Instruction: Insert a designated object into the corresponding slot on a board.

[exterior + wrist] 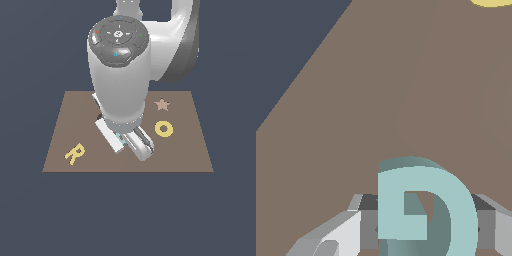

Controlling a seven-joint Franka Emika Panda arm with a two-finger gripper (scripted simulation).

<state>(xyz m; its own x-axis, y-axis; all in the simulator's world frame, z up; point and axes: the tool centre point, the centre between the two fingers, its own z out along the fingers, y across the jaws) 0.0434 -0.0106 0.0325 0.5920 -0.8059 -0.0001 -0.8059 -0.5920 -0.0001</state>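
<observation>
The tool (406, 225) is closed on the teal G (428, 210), carried just over the board (60, 135) at mid-frame; pickup looks done; insertion remains; the slot is hidden.

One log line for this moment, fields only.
gripper: shut on teal G | over board | slot: not visible | G: not inserted

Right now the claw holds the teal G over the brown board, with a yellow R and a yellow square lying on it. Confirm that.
One detail is wrong: the second yellow piece is an O ring, not a square, as the exterior view shows. The rest stands: the claw holds the teal G over the brown board, and the yellow R lies on it.
</observation>
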